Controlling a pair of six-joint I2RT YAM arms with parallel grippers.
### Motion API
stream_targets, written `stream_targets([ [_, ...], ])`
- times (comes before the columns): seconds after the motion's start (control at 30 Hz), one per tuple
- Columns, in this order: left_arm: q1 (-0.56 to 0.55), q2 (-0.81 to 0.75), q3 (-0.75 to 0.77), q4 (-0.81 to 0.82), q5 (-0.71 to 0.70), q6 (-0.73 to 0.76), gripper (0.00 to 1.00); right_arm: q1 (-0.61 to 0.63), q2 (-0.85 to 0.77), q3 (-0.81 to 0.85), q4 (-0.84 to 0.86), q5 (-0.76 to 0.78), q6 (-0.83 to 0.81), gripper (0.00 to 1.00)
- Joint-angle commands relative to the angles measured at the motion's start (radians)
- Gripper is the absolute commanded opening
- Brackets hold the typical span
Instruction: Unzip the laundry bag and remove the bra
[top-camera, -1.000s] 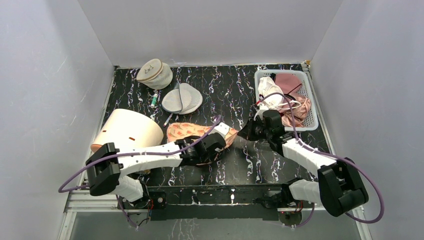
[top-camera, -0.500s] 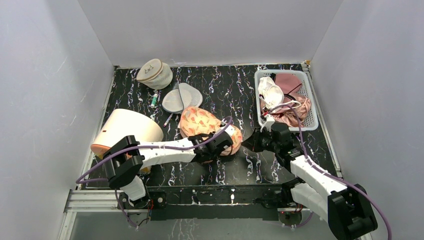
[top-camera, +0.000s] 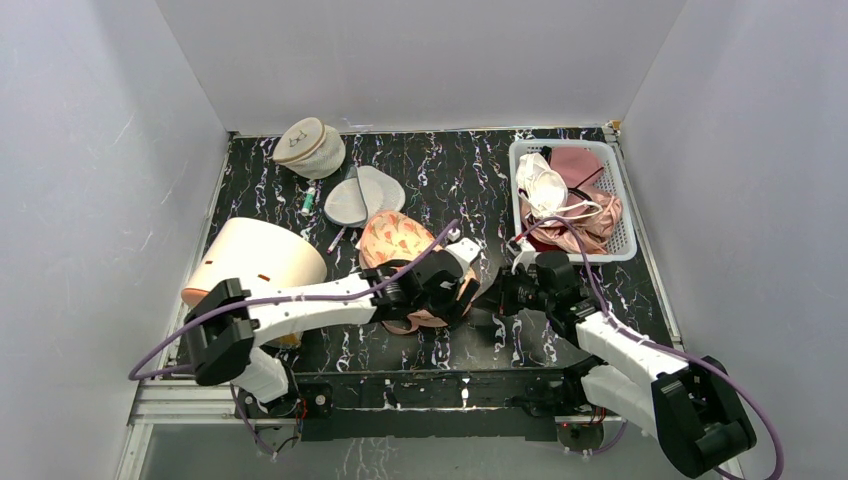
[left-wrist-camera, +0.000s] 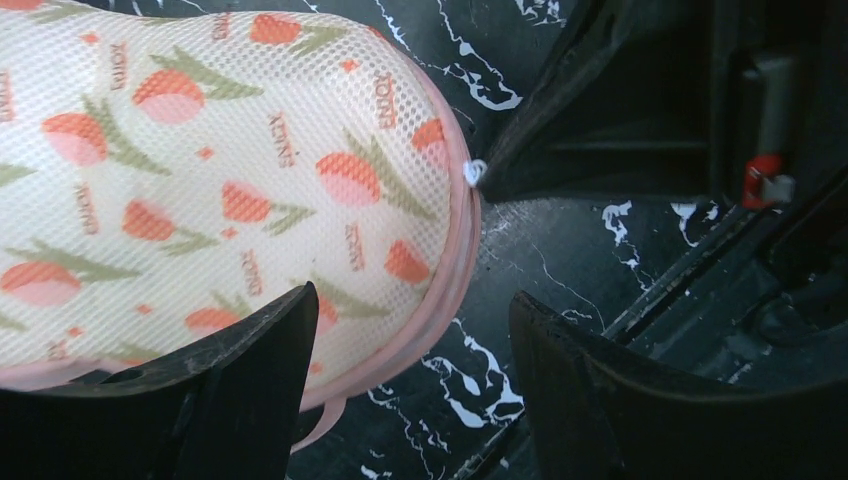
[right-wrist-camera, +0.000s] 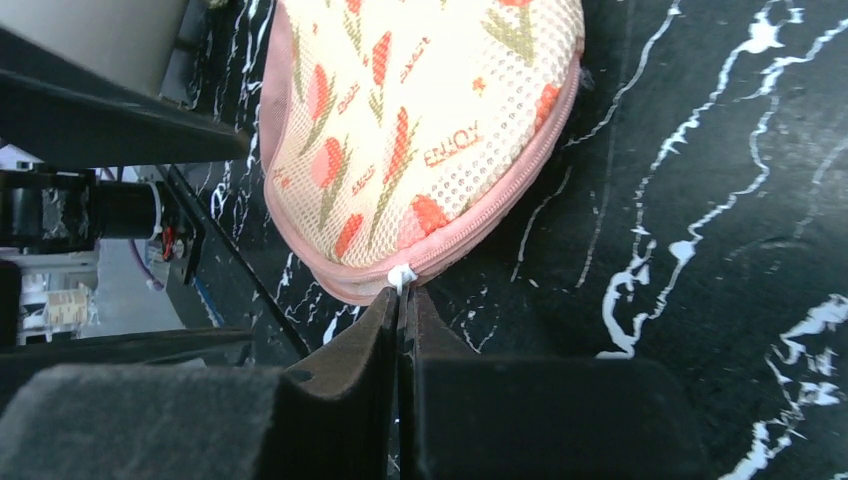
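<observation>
Two claws attend the laundry bag (top-camera: 405, 250) mid-way across the desk (top-camera: 480, 180): right claw (right-wrist-camera: 402, 310) clamped on its zipper pull (right-wrist-camera: 400, 275) at 4 o'clock, left claw (left-wrist-camera: 410, 350) apart above it; unzipping seems next, needing a steadying grip.

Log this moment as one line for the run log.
left claw: open over laundry bag end | right claw: shut on zipper pull | bag: zipped closed | step: unzip not yet begun

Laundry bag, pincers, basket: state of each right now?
laundry bag: zipped shut
zipper pull: at the bag's end, pinched by the right pincer
right pincer: shut on the zipper pull
left pincer: open, one finger over the bag, gripping nothing
basket: holds garments
</observation>
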Motion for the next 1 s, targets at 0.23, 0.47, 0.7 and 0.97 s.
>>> stream_targets([
  [0.23,-0.001,0.151,0.073,-0.004,-0.02,-0.019,0.48,0.048,-0.066,0.019,0.068,-0.038,0.028,0.0],
  [0.47,0.0,0.117,0.054,-0.052,-0.063,-0.007,0.13,0.049,-0.05,0.047,0.021,0.036,0.006,0.0],
  [0.7,0.0,0.001,0.002,-0.113,-0.104,0.0,0.0,0.048,-0.012,0.098,-0.012,0.162,-0.018,0.0],
  [0.97,0.0,-0.108,-0.068,-0.158,-0.139,-0.036,0.0,0.045,0.03,0.155,-0.044,0.316,-0.044,0.0],
])
